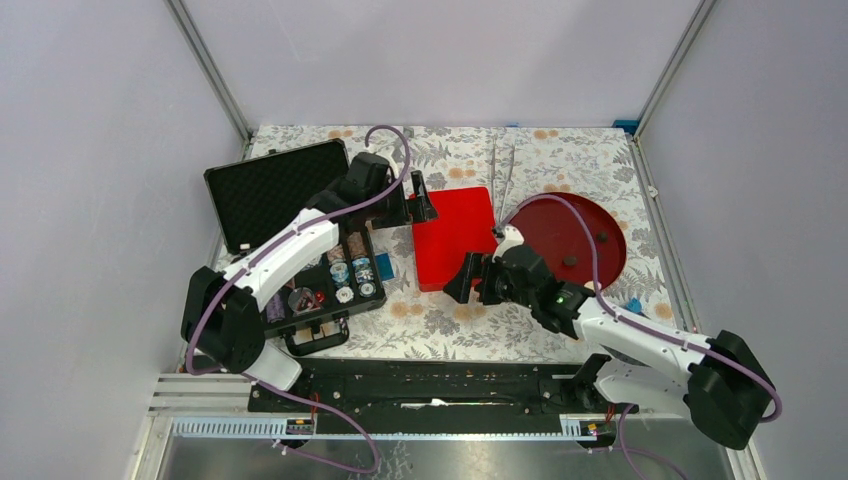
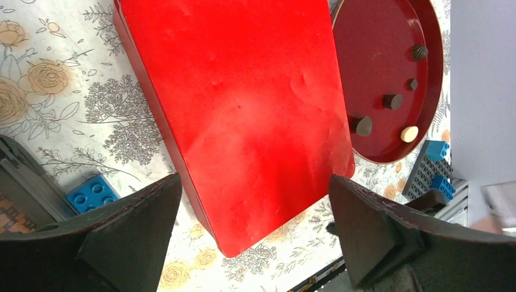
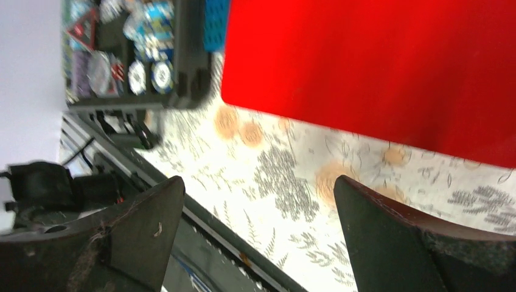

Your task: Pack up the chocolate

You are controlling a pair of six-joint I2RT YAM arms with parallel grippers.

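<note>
The right gripper [image 1: 466, 281], nearest the bases, is held with its fingers spread wide and nothing between them; the closed red box [image 1: 455, 238] is seen at its 12 o'clock, just beyond the fingertips in the right wrist view. Across the box, the left gripper [image 1: 422, 199] is likewise spread and empty, with the box framed between its fingers but not touched. The chocolate pieces [image 2: 387, 114] lie loose on the round red tray [image 1: 606, 262], at 3 o'clock of the box and well apart from both grippers. A lid step is judged to be in hand; whether opening or closing cannot be settled. Farther left, an open black case [image 1: 330, 285] of oddments is seen.
</note>
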